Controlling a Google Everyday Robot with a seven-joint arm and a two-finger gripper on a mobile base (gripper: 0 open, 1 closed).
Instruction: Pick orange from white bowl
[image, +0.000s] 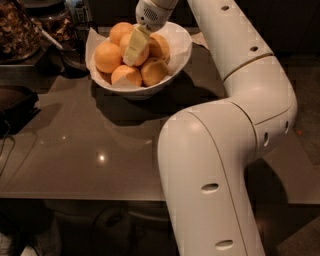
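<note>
The white bowl (183, 49) with a paper liner stands at the back of the dark table and holds several oranges. One orange (107, 56) lies at the left, one (126, 75) at the front, one (154, 71) at the front right and one (121, 31) at the back. My gripper (134, 49) reaches down from above into the middle of the bowl, against the centre orange (145, 56), which it partly hides.
My white arm (225, 150) fills the right and front of the view. Glass jars of brown food (17, 30) with a utensil stand at the back left. A dark object (15, 102) lies at the left table edge. A paper napkin (200, 38) lies to the right of the bowl.
</note>
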